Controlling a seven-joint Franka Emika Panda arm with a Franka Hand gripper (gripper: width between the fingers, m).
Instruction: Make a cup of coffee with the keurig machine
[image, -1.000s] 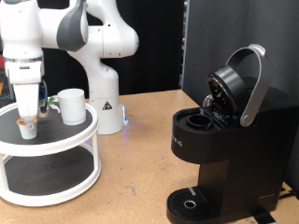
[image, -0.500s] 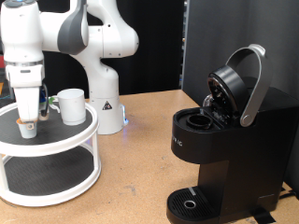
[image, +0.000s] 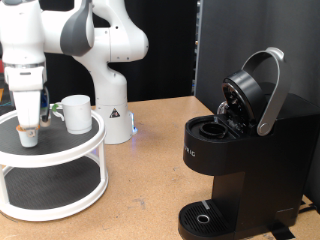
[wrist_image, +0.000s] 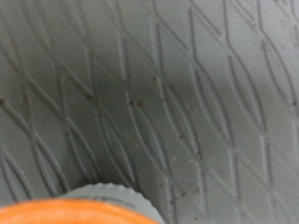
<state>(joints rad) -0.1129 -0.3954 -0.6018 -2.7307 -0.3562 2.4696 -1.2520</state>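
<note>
Exterior view, nearest the camera: the keurig machine (image: 240, 160) stands at the exterior view's right on a brown wooden surface (image: 145, 170). Matte black body, white lettering on the front, round drip base at the bottom edge of the frame. Its hinged top is raised, grey handle arching up, and the pod chamber lies open. The machine's right side and base are cut off by the frame.

At the exterior view's left sits a white two-tier round stand (image: 50, 165) with dark mat shelves; its left edge is cropped. On the top shelf: the cup (image: 76, 113), white, upright, near the shelf's back right. Just beside it, toward the exterior view's left, is a small white pod (image: 30, 137).

The gripper (image: 29, 126) points straight down over the pod, fingers reaching its top. Contact or grasp cannot be told; finger spread is hidden by the arm's own white body.

Behind: the arm's white base on the surface, then dark curtains or panels as backdrop.

Wrist view: blurred, very close. Grey diamond-patterned mat (wrist_image: 159, 93) fills the frame; an orange and pale curved edge (wrist_image: 93, 207) shows at one border. No fingers are discernible.
</note>
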